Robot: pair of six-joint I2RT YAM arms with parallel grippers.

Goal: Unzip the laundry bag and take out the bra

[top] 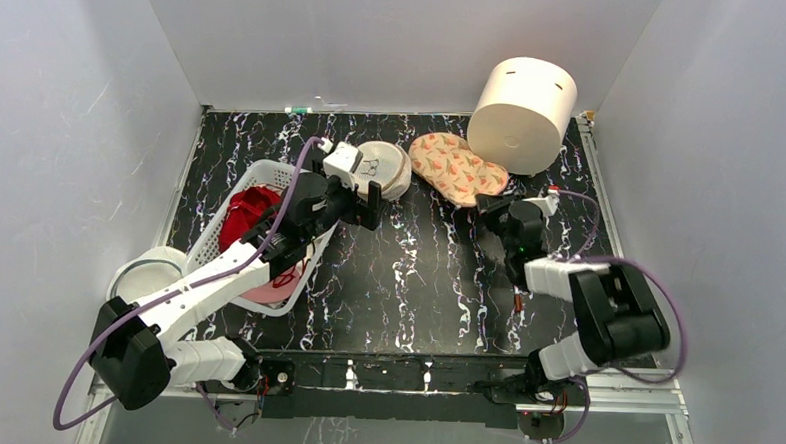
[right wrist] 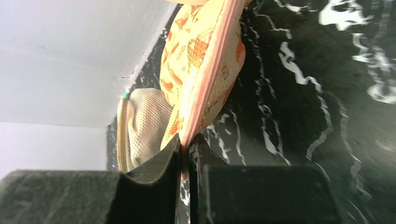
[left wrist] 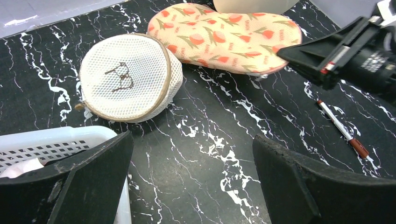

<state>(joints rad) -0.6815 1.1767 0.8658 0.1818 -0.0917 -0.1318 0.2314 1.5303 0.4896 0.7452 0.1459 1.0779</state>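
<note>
We've got matt printed cloth on the laundry bag (left wrist: 224, 39), an open-weave mesh pouch (left wrist: 126, 77), a glossy marbled tabletop (left wrist: 210, 154) and a perforated plastic basket (left wrist: 51, 144).

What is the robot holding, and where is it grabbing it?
The right gripper pinches the laundry bag by its pink zip edge. The left gripper is open, holding nothing.

Bare surface (top: 417, 273) lies open at the laundry bag's (top: 458, 168) 6 to 7 o'clock, between the arms. In the way: cream cylinder (top: 523, 114) crowding its 1 o'clock side, mesh disc (top: 384, 169) at 9 — and the right claw (right wrist: 186, 148) pinching its 5 o'clock edge.
</note>
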